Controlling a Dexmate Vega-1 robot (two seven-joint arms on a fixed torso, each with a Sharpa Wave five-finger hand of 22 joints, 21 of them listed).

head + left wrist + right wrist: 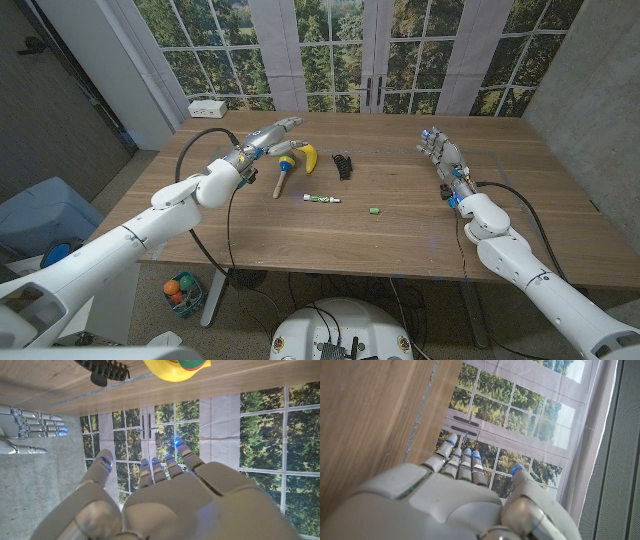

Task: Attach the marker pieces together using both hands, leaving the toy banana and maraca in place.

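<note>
Wooden and brown, the worktop holds all the things near its middle; the marker body, white with a green end, lies flat on the wood, and the small green cap lies a little to its right, apart from it, so the two pieces are not joined yet; they sit out in the open between the two arms, I think so that each hand can come in from its own side and take one piece.

The left hand is up by the far left of the things, with its fingers apart and holding nothing; it hangs just over the toy banana and the maraca, which lie touching each other; those two should stay put, so this hand needs to move away from them toward the marker body and not bump them. A black clip lies just right of the banana; it also shows in the left wrist view, near the yellow toy.

The right hand is well off to the right, with straight fingers held close side by side and nothing in them; it stands on its edge, waiting; the cap is the nearer piece for it, so I guess that is why it waits on that side.

Nothing is picked up, so the job looks like it is only at the start.
</note>
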